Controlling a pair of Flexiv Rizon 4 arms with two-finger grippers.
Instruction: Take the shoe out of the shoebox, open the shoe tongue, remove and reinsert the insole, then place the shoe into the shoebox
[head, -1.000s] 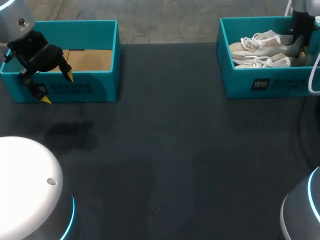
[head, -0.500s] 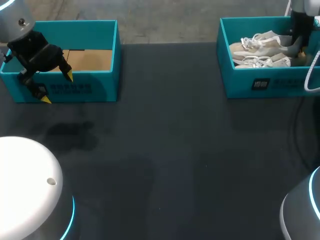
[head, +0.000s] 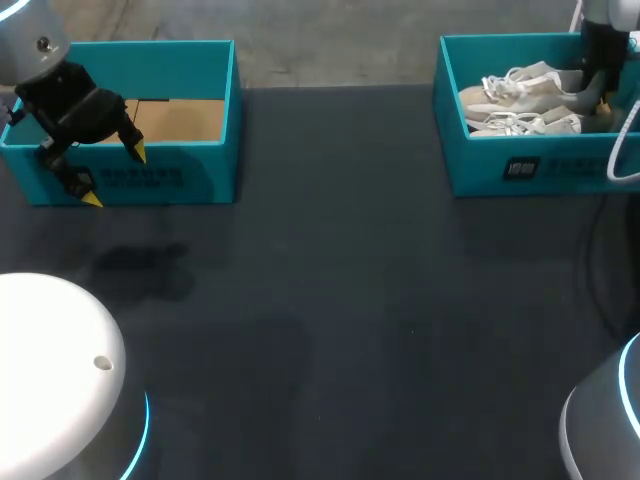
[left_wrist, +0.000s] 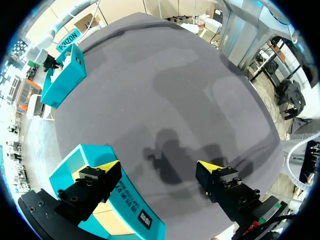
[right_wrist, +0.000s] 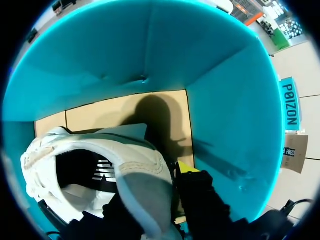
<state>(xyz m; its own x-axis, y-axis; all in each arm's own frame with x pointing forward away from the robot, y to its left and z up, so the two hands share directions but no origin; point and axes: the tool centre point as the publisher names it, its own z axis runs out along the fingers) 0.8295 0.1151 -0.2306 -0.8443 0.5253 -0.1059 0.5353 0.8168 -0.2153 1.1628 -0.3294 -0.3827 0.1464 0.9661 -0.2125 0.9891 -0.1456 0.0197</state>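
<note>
Shoe (right_wrist: 125, 165) in right-hand shoebox (head: 540, 165), rear one of two, second shoe (head: 525, 124) lying just in front of it. Right gripper (head: 598, 103) down inside box at shoe's heel end. Heel collar sits between fingers, which are opening to let it go. Heel grip made sense: stiffest part, lifts clear of box walls. Left gripper (left_wrist: 159, 167) spread wide and empty, hovering at near wall of other shoebox (head: 190, 180). Probably parked out of the way.
</note>
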